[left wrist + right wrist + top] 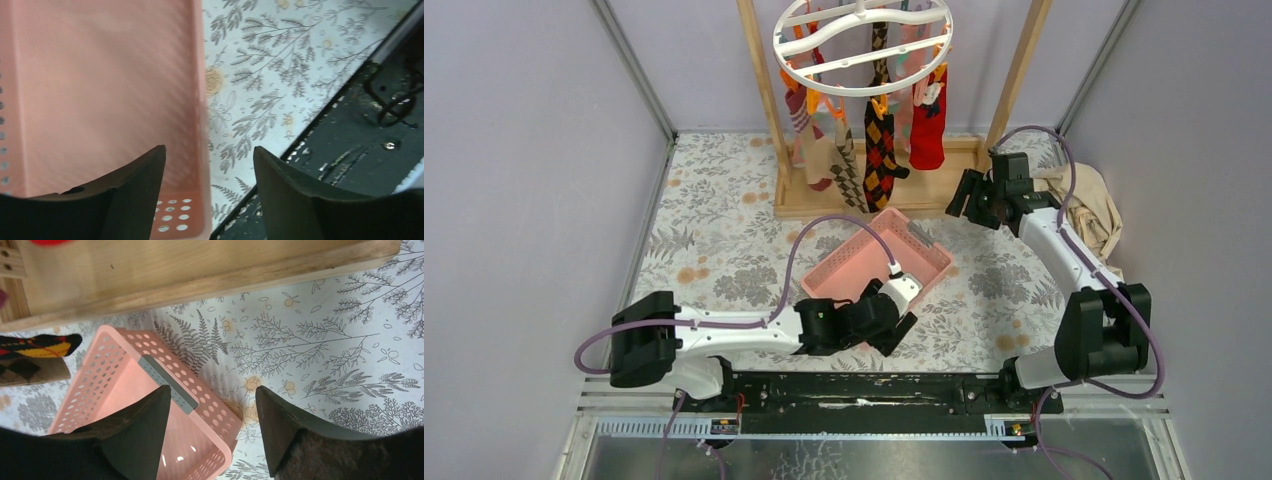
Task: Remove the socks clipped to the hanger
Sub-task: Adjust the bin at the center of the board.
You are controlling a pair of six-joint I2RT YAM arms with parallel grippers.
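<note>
One hanger [864, 13], about six socks [927, 130], one basket [932, 262], two arms [724, 332].

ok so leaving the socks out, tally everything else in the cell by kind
black-and-white robot arms: 2 (left arm, right arm)
pink perforated plastic basket: 1
pale wooden frame: 1
round white plastic clip hanger: 1
crumpled beige cloth: 1
total: 6
</note>
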